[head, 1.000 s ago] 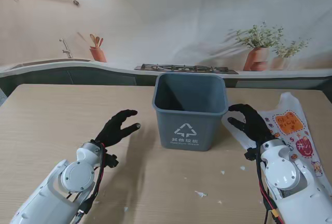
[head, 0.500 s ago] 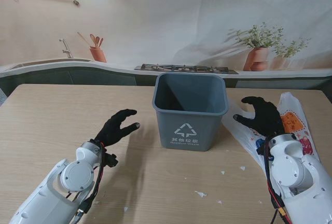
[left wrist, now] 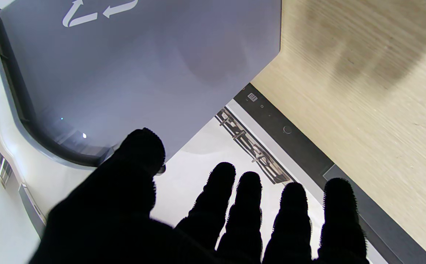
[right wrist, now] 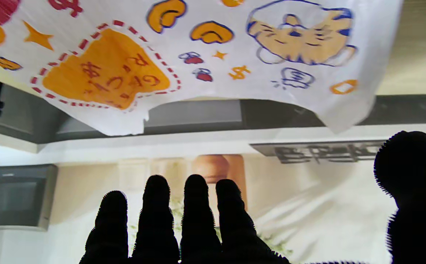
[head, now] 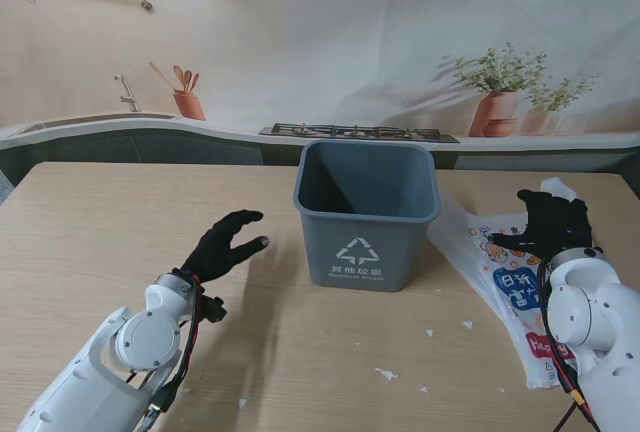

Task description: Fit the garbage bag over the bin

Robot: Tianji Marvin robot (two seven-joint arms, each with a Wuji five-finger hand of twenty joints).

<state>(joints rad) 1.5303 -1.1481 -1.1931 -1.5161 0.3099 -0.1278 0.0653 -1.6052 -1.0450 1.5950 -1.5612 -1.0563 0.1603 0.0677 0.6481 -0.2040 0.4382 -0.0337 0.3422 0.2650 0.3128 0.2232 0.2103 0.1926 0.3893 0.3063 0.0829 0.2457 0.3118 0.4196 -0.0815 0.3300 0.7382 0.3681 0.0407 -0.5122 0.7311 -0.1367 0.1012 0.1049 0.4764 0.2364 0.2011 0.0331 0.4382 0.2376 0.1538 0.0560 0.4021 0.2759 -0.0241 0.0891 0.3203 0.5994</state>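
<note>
The bag (head: 510, 287) is lying flat on the table (head: 100, 232) to the right of the bin (head: 367, 214), its long axis running from near the bin's right wall toward me and rightward. The right hand (head: 548, 227) is hanging over the bag's far end, so the bag is lying under and nearer to me than those fingers. In the right wrist view the fingers (right wrist: 194, 216) are extended with narrow gaps and the thumb is standing well apart; they are holding nothing, and the printed bag (right wrist: 205, 55) is sitting just beyond the fingertips. Whether any fingertip is already touching the plastic I cannot tell, since the stand view hides the contact.

The left hand (head: 225, 244) is hovering left of the bin, well apart from the bag, fingers spread and empty. Its wrist view is showing the bin's front wall (left wrist: 143, 73) close ahead of the fingers (left wrist: 249, 209).

The right hand is plainly the nearer one, so the pick is probably falling to it: it needs to drop onto the bag's far edge and pinch a layer.

The bin is standing upright with its mouth open, and what shows of its inside is holding nothing. A few small white scraps (head: 386, 374) are lying on the table nearer to me.
</note>
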